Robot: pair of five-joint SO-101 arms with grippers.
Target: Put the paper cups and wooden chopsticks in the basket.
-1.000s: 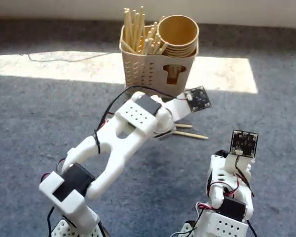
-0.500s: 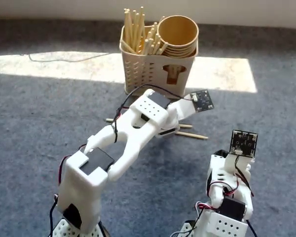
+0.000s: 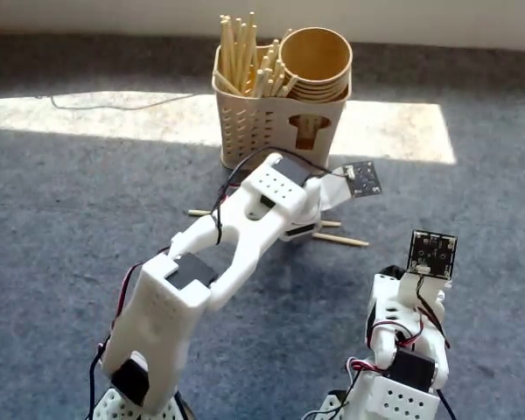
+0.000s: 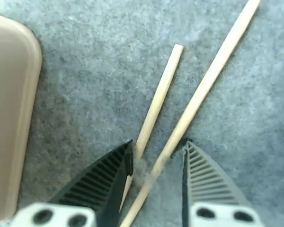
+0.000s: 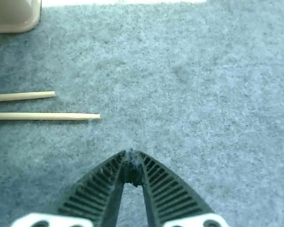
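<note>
Grey carpet (image 3: 61, 219) covers the whole work area, with a band of sunlight across the far side.

From seven o'clock in the overhead view, the left arm (image 3: 227, 254) stretches toward the centre, ending just in front of the basket. The left gripper (image 4: 158, 144) is about half open and low over the carpet, holding nothing. Two loose wooden chopsticks (image 3: 341, 239) lie flat there, nearly parallel. In the wrist view, the longer stick (image 4: 208, 80) runs between the fingertips, while the shorter stick (image 4: 158, 99) slips along the inner edge of one finger. That spread looks set for a pinch, but the second stick may escape the grip.

At twelve o'clock stands the basket (image 3: 271, 131), pale and slotted, with two compartments. Its eleven o'clock side holds a bundle of upright chopsticks (image 3: 241, 52). Its one o'clock side holds a nested stack of paper cups (image 3: 317, 57). Standing the sticks and stacking the cups saves room. The task looks nearly done, with only the two loose sticks outside.

At five o'clock, the right arm (image 3: 407, 332) is folded back near its base. The right gripper (image 5: 131, 163) is pressed closed with nothing in it, above bare carpet. It seems parked there to leave the other arm room.
</note>
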